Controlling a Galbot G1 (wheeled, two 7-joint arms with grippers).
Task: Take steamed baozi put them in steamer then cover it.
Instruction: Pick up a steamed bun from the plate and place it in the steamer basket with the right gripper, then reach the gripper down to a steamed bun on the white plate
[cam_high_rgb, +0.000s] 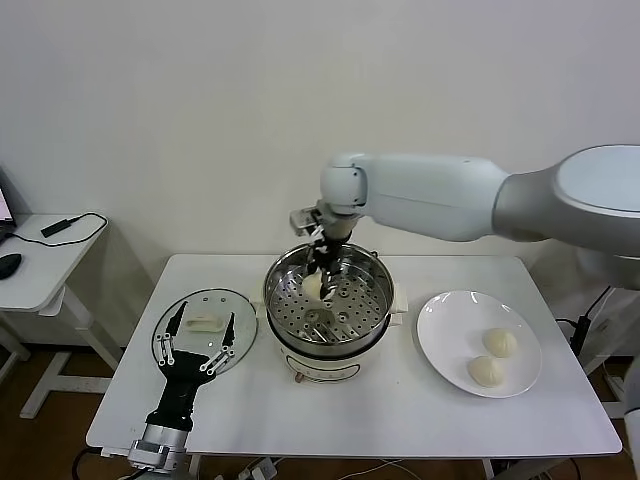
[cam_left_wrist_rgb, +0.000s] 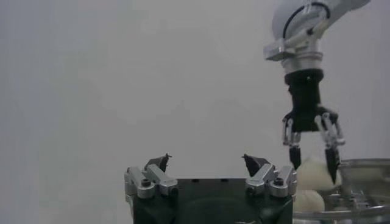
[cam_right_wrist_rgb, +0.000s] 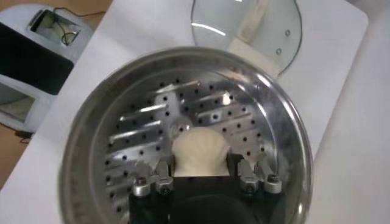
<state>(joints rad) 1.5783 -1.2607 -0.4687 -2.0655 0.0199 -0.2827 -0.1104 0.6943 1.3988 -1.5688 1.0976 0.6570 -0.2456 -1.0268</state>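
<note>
My right gripper (cam_high_rgb: 316, 272) is shut on one off-white steamed baozi (cam_high_rgb: 313, 287) and holds it inside the rim of the shiny steamer (cam_high_rgb: 352, 268), just above the perforated tray. In the right wrist view the baozi (cam_right_wrist_rgb: 198, 149) sits between the fingers (cam_right_wrist_rgb: 163, 172) over the tray (cam_right_wrist_rgb: 140, 131). Two more baozi (cam_high_rgb: 500, 342) (cam_high_rgb: 487, 371) lie on the white plate (cam_high_rgb: 447, 325) at the right. The glass cover (cam_high_rgb: 205, 302) lies flat on the table left of the steamer. My left gripper (cam_high_rgb: 200, 338) hangs open over it, holding nothing.
The steamer stands on a white base (cam_high_rgb: 325, 372) mid-table. A low side table (cam_high_rgb: 40, 262) with a mouse and a cable stands at the far left. The left wrist view shows the right gripper (cam_left_wrist_rgb: 312, 159) and its baozi (cam_left_wrist_rgb: 312, 173) farther off.
</note>
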